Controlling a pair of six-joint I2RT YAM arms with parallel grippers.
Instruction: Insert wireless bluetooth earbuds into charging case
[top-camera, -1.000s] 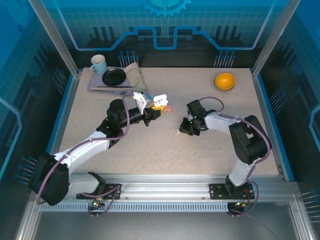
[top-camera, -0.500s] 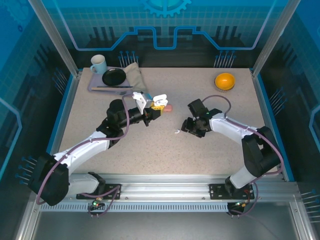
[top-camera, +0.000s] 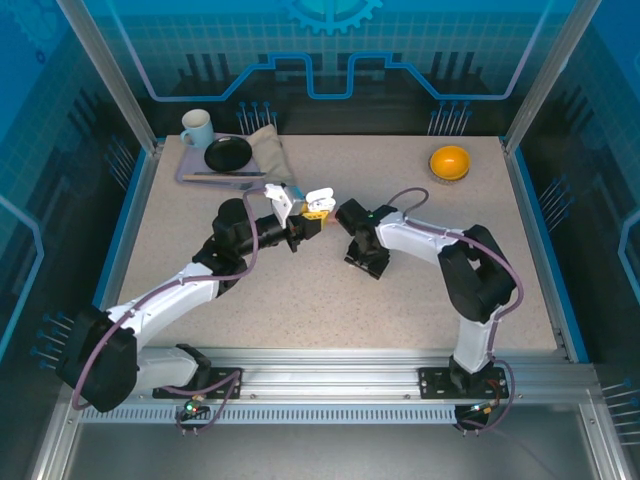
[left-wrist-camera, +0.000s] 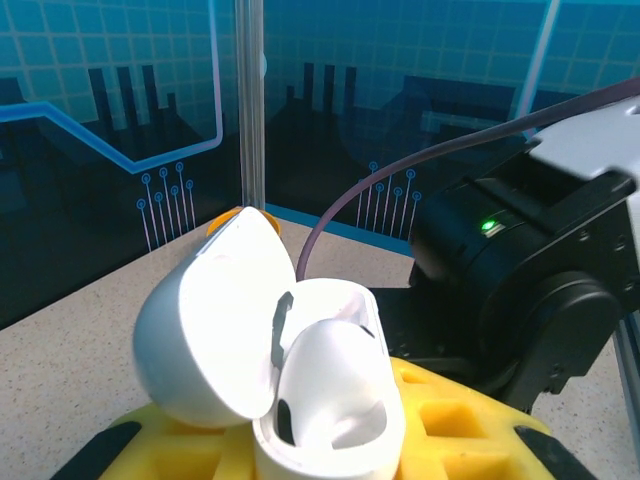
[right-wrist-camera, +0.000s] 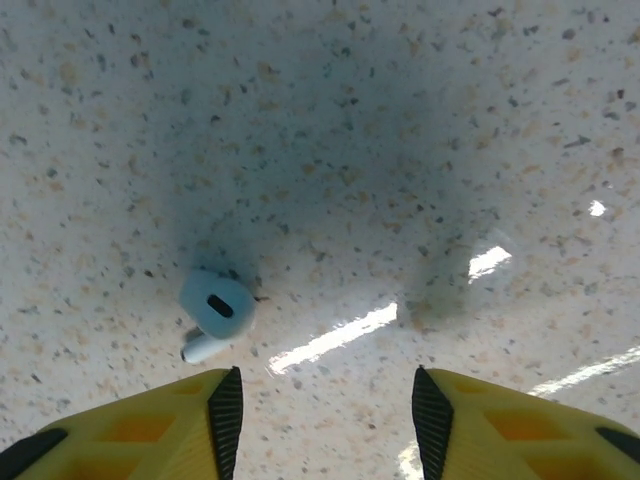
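Hovering the right tool (right-wrist-camera: 325, 410) spread over the table (right-wrist-camera: 450, 120), with the white earbud (right-wrist-camera: 215, 310) just ahead of one fingertip (right-wrist-camera: 228, 410), off-centre. Could flick it away when closing. Pinching the open case (left-wrist-camera: 320, 390) in the left tool (top-camera: 314, 218).

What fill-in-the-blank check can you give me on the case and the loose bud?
The charging case held by the left gripper has its lid ____.
The earbud below the right gripper lies on the ____.
The right gripper holds ____.
Missing: open; table; nothing.
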